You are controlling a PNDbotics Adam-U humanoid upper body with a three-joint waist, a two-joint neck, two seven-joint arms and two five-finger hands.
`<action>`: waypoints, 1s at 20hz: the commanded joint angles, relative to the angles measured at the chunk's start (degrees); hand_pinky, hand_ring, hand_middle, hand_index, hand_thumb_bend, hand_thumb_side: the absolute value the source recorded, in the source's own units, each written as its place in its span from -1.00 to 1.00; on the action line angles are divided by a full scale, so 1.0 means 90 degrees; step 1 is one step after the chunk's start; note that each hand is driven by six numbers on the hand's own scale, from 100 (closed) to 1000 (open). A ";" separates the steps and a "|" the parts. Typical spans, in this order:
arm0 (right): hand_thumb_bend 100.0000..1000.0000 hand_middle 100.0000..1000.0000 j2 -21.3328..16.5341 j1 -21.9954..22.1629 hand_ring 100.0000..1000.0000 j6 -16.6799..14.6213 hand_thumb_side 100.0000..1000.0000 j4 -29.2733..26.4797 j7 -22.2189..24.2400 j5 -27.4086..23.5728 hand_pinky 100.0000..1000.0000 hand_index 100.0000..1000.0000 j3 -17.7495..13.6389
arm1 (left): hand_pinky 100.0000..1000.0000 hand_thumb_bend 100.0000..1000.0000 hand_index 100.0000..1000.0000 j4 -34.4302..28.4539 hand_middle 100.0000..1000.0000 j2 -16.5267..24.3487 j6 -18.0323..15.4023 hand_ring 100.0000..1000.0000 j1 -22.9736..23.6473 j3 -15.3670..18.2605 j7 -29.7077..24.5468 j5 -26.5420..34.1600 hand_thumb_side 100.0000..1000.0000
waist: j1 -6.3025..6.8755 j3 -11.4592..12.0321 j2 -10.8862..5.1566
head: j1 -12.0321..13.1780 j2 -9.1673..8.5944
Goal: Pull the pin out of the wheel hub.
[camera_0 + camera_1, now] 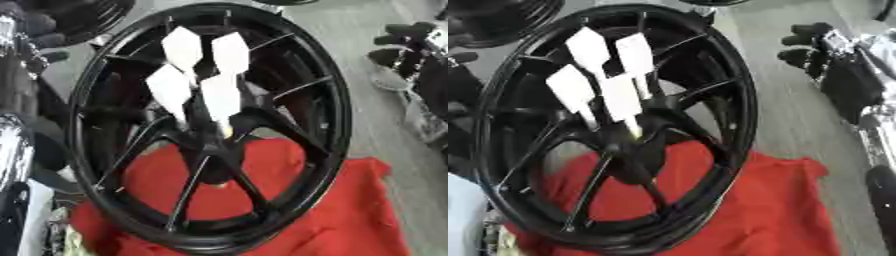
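A large black spoked wheel (325,100) stands tilted on a red cloth (350,210). Several white flat tags (219,95) stick up in front of the hub (210,150). Their thin stems run down toward the hub's centre, where a pale tip (226,131) shows. I cannot tell which of them is the pin. My left hand (37,31) is at the upper left, beside the rim and apart from the tags. My right hand (805,39) hangs at the upper right, clear of the wheel, fingers relaxed and holding nothing.
Another black wheel (83,17) lies at the top left behind the rim. Grey floor (789,120) runs along the right of the wheel. My chrome and black arm parts stand close on both sides, left (13,145) and right (877,120).
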 commanded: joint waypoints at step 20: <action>-1.00 0.54 -0.0878 -0.0784 0.56 -0.0195 0.25 0.0202 0.0173 -0.0601 0.85 0.71 0.0067 | 0.35 -0.83 0.39 -0.0059 0.38 0.0240 0.0007 0.44 0.0033 0.0062 0.0060 -0.0026 0.62 | -0.0144 -0.0114 -0.0262 | 0.0067 0.0044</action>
